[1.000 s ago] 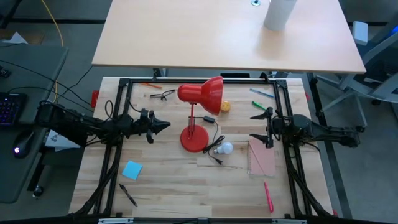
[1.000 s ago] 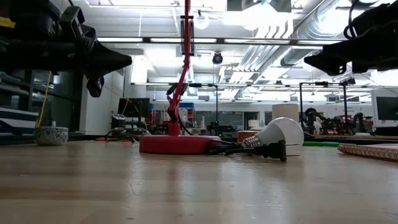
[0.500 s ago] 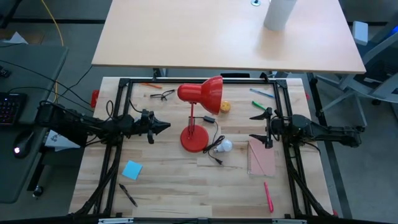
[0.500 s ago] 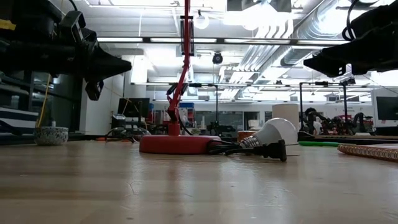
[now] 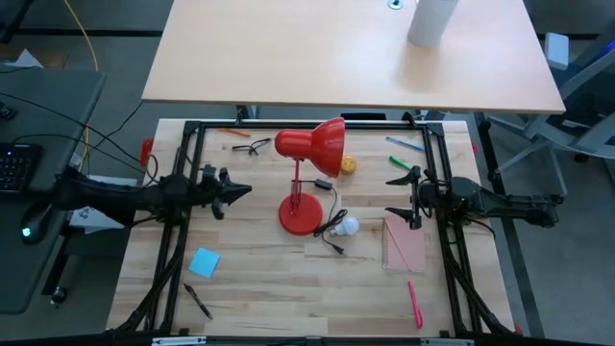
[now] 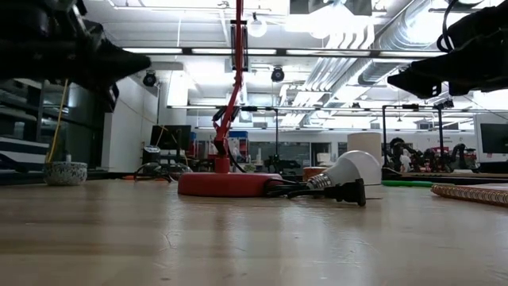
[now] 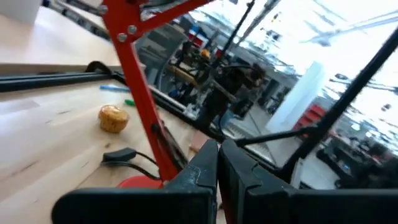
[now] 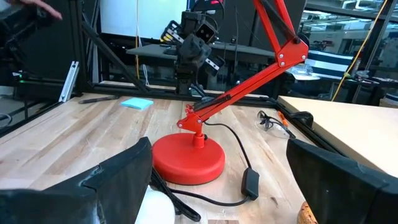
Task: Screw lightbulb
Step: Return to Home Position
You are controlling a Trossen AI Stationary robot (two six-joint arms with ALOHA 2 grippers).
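Note:
The white lightbulb lies on its side on the wooden table, just right of the red lamp's round base. In the low view its screw base points toward the lamp base. The lamp's shade hangs over the far part of the table. My left gripper is shut and empty, left of the lamp, above the table. My right gripper is open and empty, right of the bulb, above the table. Its wrist view shows the bulb's top low between the fingers.
The lamp's black cord and plug lie beside the bulb. A pink notebook lies right of it, and a yellow-orange round object lies behind the lamp. Glasses, a blue note and pens lie around. Black frame rails border the table.
My left gripper has drawn back toward the table's left edge, away from the lamp, and has risen a little in the low view. It stays shut. The bulb and lamp have not moved.

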